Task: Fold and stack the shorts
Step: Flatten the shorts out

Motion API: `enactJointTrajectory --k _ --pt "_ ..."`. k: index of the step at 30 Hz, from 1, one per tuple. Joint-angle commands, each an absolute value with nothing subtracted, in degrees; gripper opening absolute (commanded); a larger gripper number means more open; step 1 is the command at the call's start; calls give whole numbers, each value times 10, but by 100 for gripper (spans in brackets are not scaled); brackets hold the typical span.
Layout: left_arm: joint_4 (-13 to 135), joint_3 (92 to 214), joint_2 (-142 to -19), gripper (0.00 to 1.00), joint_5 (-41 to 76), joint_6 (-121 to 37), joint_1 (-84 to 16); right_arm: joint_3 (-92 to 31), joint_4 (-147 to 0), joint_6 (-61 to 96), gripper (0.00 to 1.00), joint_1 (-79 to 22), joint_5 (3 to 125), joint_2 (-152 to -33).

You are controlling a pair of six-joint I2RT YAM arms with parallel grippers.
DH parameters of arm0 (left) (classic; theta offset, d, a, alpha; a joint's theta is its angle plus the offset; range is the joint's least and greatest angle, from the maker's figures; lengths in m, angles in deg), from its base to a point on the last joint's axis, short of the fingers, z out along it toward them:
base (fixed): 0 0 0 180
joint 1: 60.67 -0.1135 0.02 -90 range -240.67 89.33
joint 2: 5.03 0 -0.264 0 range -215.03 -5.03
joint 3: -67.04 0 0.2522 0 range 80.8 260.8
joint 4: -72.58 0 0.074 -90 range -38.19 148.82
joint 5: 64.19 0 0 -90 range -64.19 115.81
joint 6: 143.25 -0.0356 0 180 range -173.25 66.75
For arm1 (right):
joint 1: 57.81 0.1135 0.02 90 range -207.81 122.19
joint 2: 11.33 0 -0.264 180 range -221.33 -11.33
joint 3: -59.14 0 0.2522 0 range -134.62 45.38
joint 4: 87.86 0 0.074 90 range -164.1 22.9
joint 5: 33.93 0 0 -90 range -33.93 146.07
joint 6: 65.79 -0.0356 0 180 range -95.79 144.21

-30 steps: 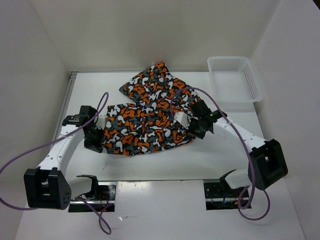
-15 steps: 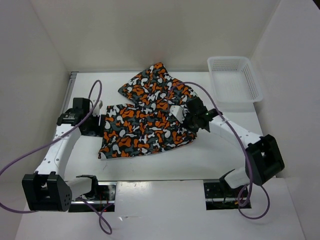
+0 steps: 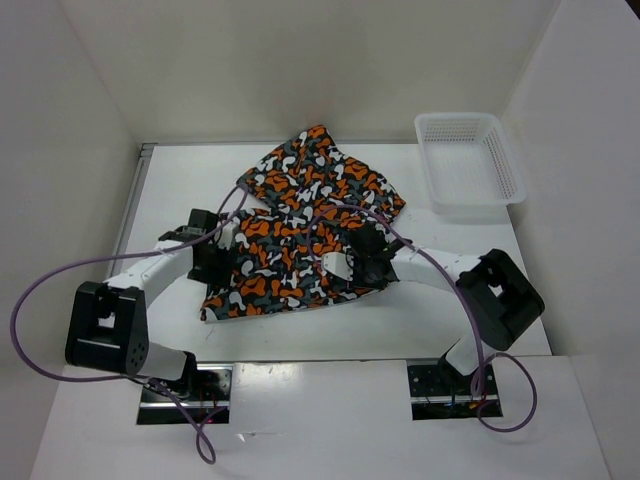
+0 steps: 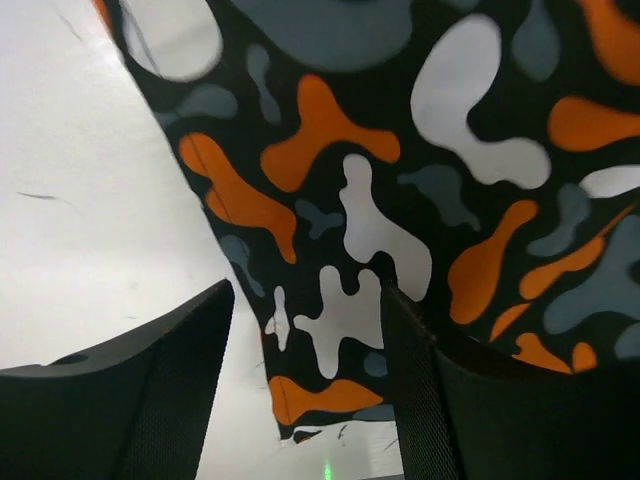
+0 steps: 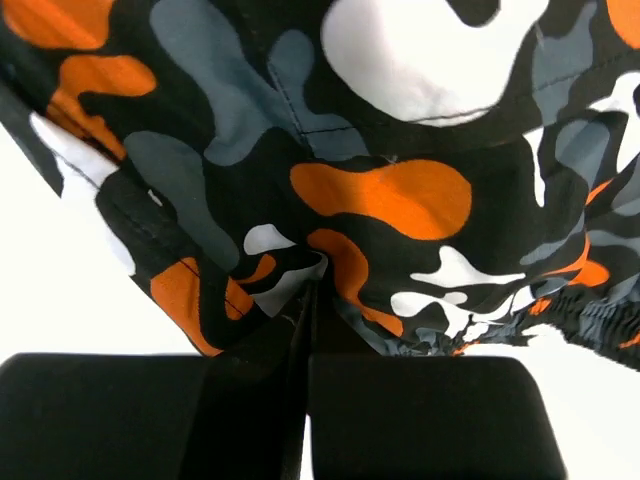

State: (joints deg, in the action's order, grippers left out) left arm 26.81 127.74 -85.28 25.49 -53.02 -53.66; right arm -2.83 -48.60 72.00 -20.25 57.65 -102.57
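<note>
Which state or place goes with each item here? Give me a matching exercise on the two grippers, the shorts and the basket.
Column one:
1. left gripper
2. right gripper
3. shorts
4. basket

Column two:
A. white lattice, far right corner
B. jaws shut on the printed cloth
C. camouflage print, lying in the middle
D. jaws open at the cloth's edge

Pairs: 1-D, 2-B, 3-C, 4-A

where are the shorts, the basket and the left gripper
shorts [image 3: 290, 245], top view, middle of the cloth
basket [image 3: 468, 165], top view, bare floor
left gripper [image 4: 305, 300], left wrist view, between the fingertips
</note>
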Motion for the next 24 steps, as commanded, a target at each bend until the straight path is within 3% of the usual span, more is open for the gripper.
enactJointTrajectory --k 1,7,12,18,21,24 --pt "290 1248 -858 68 283 -532 -518 12 -462 792 0 -203 548 -1036" --pt "295 1178 -853 65 321 -532 -469 34 -349 877 0 -191 548 -1010" --pt "256 1153 -836 59 335 -532 -422 41 -246 967 0 -126 531 -985" --pt "194 1147 -741 58 328 -532 -396 -49 -140 1021 0 -84 593 -971" --pt "169 1189 -680 67 298 -532 -396 -102 -127 1001 0 -84 626 -969" --pt "197 1264 -680 76 263 -532 -407 -137 -222 938 0 -114 662 -927"
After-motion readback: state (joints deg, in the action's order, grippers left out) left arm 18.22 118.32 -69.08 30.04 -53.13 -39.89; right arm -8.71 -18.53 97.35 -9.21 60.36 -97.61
